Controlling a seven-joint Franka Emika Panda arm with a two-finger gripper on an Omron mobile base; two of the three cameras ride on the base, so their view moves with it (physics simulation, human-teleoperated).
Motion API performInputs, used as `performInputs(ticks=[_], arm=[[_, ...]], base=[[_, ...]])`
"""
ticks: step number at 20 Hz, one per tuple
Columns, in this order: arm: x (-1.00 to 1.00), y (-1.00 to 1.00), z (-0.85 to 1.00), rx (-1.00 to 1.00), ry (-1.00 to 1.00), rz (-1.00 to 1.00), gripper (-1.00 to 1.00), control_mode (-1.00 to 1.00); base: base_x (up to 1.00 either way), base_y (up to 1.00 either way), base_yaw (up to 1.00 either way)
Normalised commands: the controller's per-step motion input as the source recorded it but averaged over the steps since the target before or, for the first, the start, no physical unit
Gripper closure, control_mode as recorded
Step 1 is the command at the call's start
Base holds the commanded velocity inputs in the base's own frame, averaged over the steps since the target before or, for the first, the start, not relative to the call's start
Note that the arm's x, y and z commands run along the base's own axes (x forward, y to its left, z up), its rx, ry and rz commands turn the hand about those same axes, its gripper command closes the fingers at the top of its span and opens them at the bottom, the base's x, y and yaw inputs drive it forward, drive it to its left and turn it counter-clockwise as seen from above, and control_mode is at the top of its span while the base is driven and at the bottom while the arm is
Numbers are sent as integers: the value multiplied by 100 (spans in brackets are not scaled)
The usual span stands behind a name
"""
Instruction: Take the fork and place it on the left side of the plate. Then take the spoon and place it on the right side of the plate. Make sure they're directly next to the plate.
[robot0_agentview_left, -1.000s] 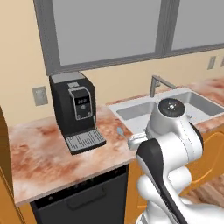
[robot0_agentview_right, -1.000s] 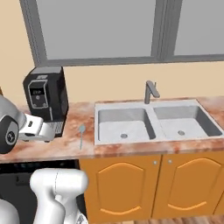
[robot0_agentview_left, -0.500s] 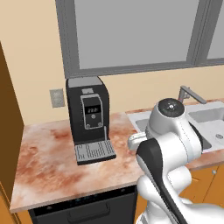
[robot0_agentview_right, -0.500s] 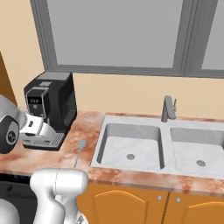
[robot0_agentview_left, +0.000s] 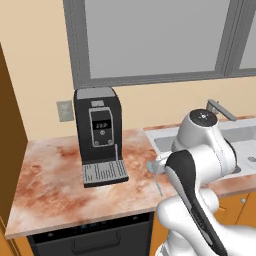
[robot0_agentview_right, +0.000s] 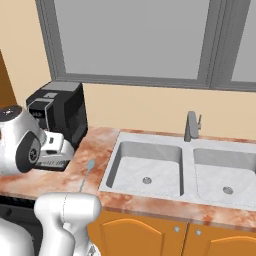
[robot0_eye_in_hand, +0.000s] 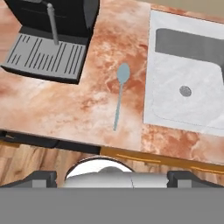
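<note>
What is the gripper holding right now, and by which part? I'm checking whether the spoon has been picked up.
Nothing is held. The spoon lies flat on the counter between the coffee machine and the sink, with no fingers near it.

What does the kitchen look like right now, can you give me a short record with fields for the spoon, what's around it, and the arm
spoon: silvery spoon lying flat on the marbled counter, bowl end pointing toward the wall
spoon location: between the coffee machine and the sink, near the counter's front edge
coffee machine: black, with a grey drip tray, left of the spoon
sink: double basin with a faucet behind it
arm: raised above the counter, hand camera looking down on the spoon
contact: nothing touching the spoon
</note>
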Motion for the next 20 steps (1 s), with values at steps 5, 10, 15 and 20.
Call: performInputs(ticks=[5, 10, 15, 20], arm=[[41, -3, -56, 0, 0, 11, -100, -100], [29, 0, -59, 0, 0, 3, -100, -100], [2, 0, -50, 0, 0, -1, -100, -100], [0, 0, -49, 0, 0, -9, -100, -100]], base=[[0, 0, 0], [0, 0, 0], [0, 0, 0], [0, 0, 0]])
